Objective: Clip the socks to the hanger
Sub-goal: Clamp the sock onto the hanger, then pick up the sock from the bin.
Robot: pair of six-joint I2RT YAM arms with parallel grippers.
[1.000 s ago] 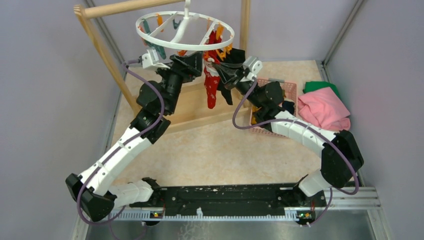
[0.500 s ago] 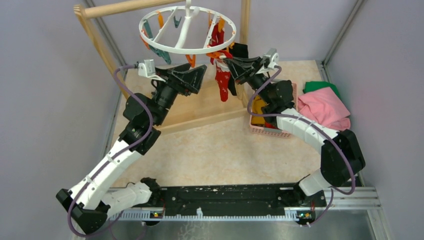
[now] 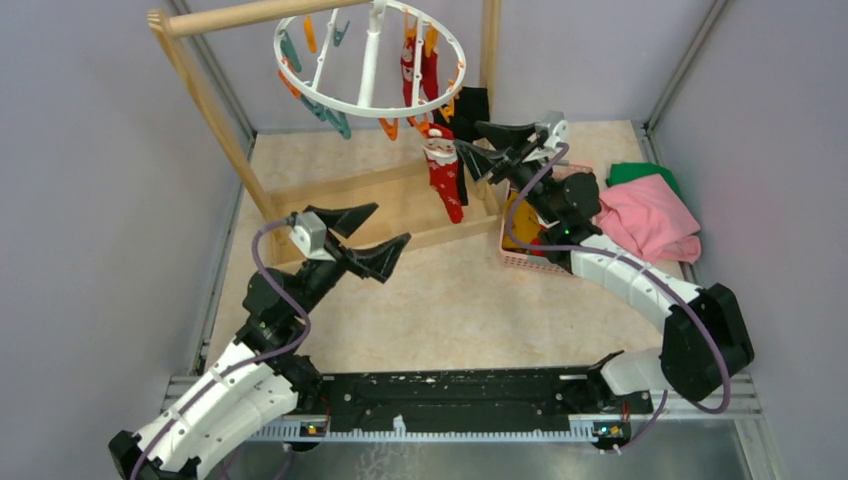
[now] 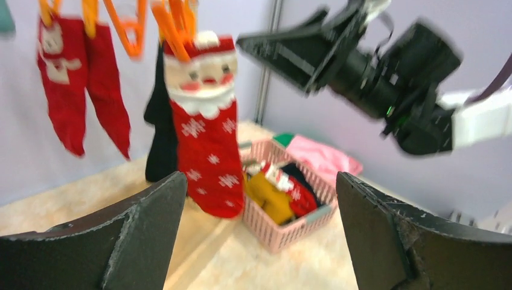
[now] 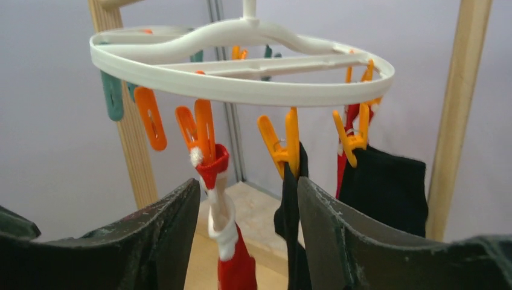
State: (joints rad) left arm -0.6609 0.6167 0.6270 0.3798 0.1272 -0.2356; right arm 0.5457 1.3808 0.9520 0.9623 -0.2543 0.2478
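Note:
The white ring hanger point(image 3: 372, 62) hangs from the wooden rack with orange and teal clips. A red Santa sock point(image 3: 446, 178) dangles from an orange clip point(image 5: 203, 129) at its near rim. Two red socks point(image 3: 419, 66) and a black sock point(image 3: 472, 104) hang further round. My right gripper point(image 3: 472, 140) is open just right of the Santa sock, touching nothing; in its wrist view the Santa sock point(image 5: 224, 205) and a black sock point(image 5: 288, 199) hang beyond the gap between its fingers. My left gripper point(image 3: 392, 223) is wide open and empty, high over the table, facing the Santa sock point(image 4: 205, 139).
A pink basket point(image 3: 525, 262) holding yellow, red-white and dark socks sits under the right arm; the left wrist view shows it too point(image 4: 284, 232). Pink cloth point(image 3: 648, 222) and green cloth point(image 3: 632, 172) lie at the right. The wooden rack point(image 3: 200, 95) stands behind.
My right gripper opened and let go of the Santa sock, which now hangs from its clip. The left arm drew back and down from the hanger, opening wider. The ring swung and tilted.

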